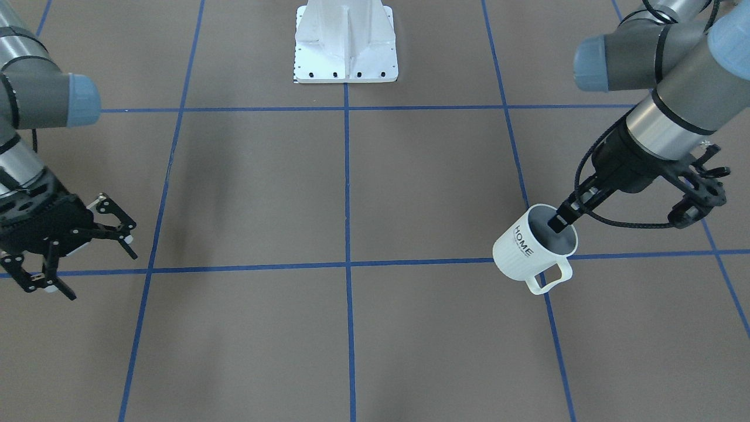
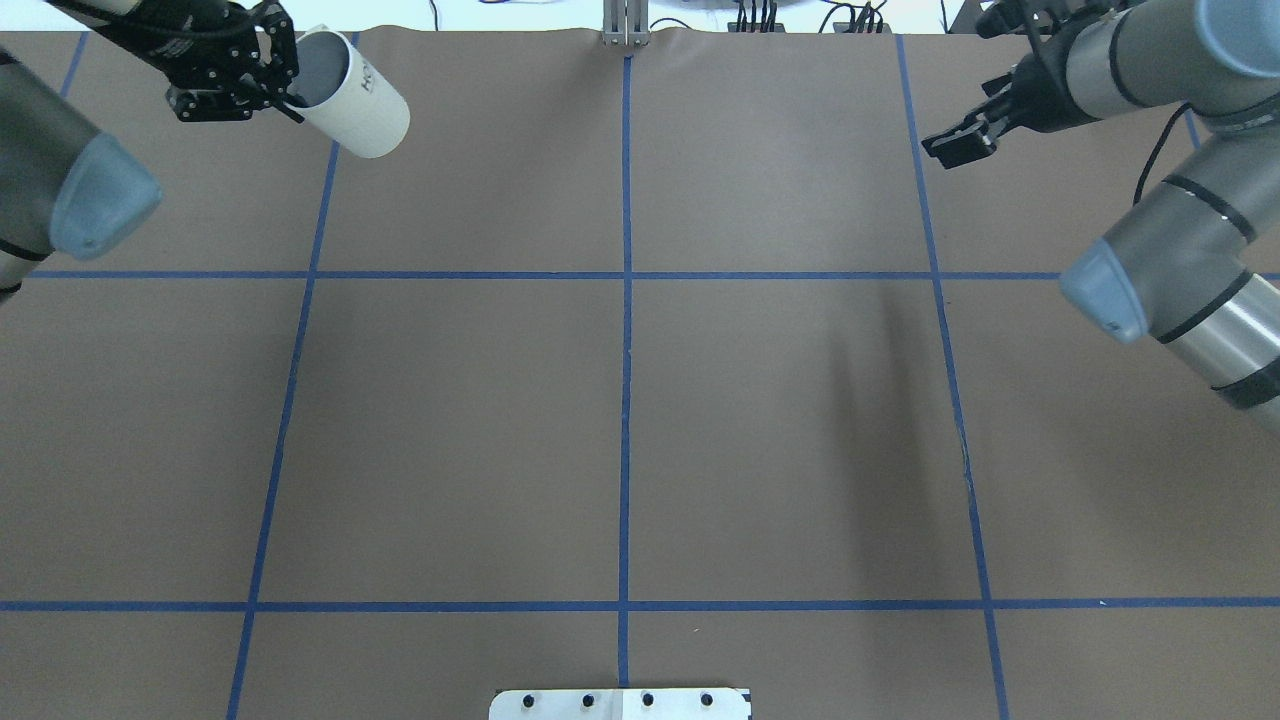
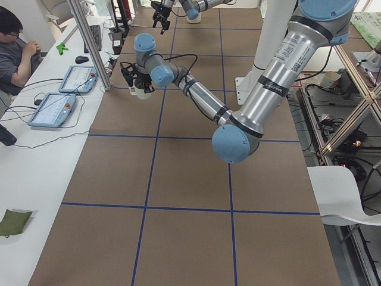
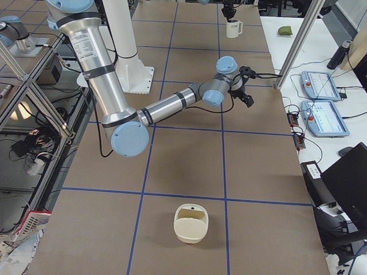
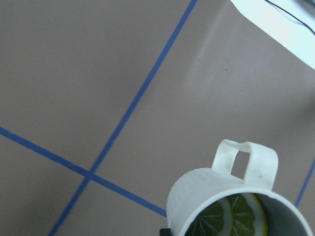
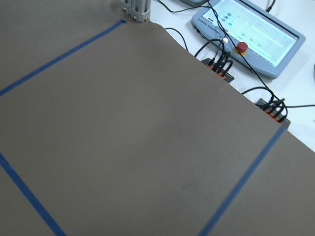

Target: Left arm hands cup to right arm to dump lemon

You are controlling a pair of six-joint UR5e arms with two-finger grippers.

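White ceramic cup (image 1: 521,252) with black "HOME" lettering is being held by the left gripper (image 1: 559,224) over the far part of the table on the robot's left side. The gripper is pinching the rim. One finger is reaching down inside the mouth; the other is sitting outside the wall, mostly hidden. Loop handle (image 1: 554,280) is pointing away from the robot, toward the operators' edge. The cup is looking tilted in the front-facing view; its base is clear of the brown table (image 1: 263,193).

Left wrist view is looking into the cup's mouth. The lemon (image 5: 231,219) is lying inside against the greyish wall, dark olive with pale curved bands showing, partly cut off by the frame edge.

Right gripper (image 1: 96,269) is hovering well apart from the cup, over the opposite side of the table, fingers spread with nothing between them. Its wrist view is showing bare brown surface, blue tape lines (image 6: 59,59) and a tablet (image 6: 246,34) beyond the edge.

Cream-coloured container (image 4: 191,223) is sitting on the table toward the robot's right end, far from both grippers.
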